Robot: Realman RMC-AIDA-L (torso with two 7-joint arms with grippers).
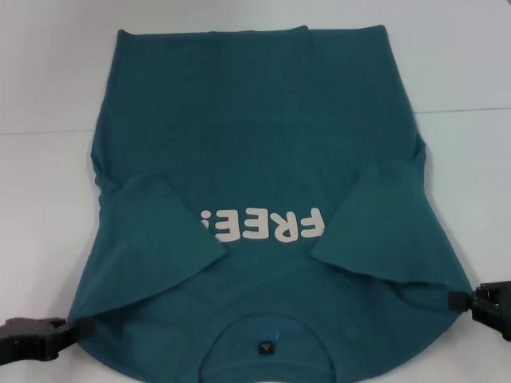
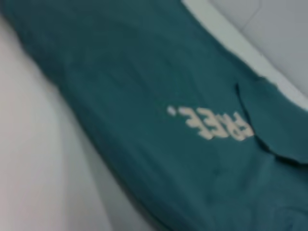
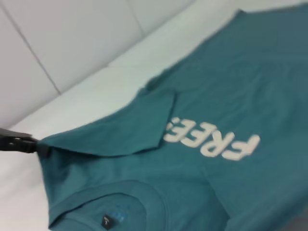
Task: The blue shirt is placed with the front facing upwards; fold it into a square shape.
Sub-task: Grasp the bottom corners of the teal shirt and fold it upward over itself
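- The blue shirt [image 1: 263,144] lies front-up on the white tabletop [image 1: 463,72], both sleeves folded inward.
- Left gripper [image 1: 76,327] pinches its near-left shoulder corner.
- Right gripper [image 1: 457,301] pinches the near-right shoulder corner.

Teal-blue shirt [image 1: 263,136] with cream letters, black tag [image 1: 263,348].

Cream block letters on the chest of the blue shirt [image 1: 263,136] spell "FREE" [image 1: 275,226]; from the head view they read upside down, and a small cream mark follows the last letter, partly tucked under the folded-in sleeve; the same word shows in the left wrist view [image 2: 216,123] and in the right wrist view [image 3: 214,138]; inside the collar sits a small black tag [image 1: 264,348], its print too tiny to read.
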